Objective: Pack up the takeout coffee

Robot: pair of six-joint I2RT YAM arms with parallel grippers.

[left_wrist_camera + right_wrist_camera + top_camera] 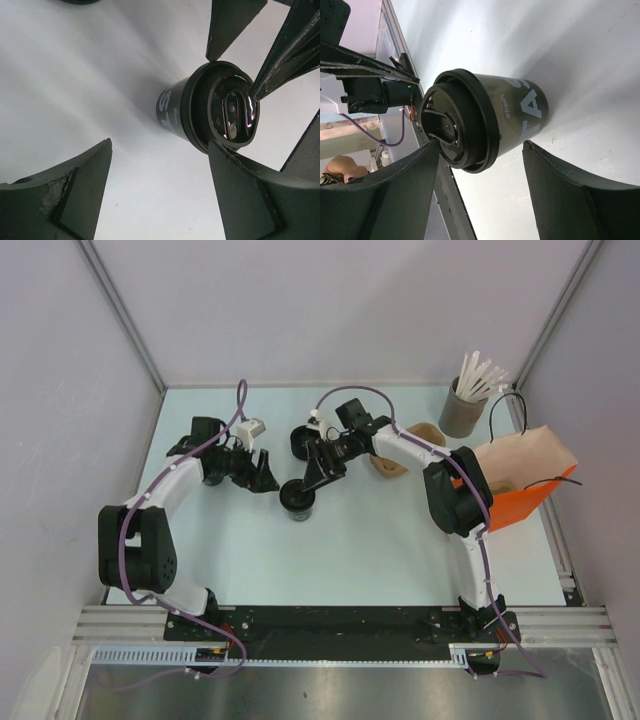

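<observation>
The takeout coffee point(297, 498), a small black cup with a round black lid, stands upright on the table's middle. In the left wrist view point(200, 107) it sits just beyond my right fingertip. My left gripper point(263, 478) point(160, 145) is open and empty, just left of the cup. My right gripper point(318, 480) point(481, 144) is open, its fingertips flanking the cup point(485, 117) near its lid; one fingertip point(257, 87) rests at the lid's edge. The orange bag point(520, 502) stands open at the right edge.
A black lidless cup point(302, 443) stands behind the coffee, under the right arm. A grey tub of white sticks point(463, 410) is at the back right. Brown items point(425, 433) lie beside the right arm. The bag's light brown inside shows.
</observation>
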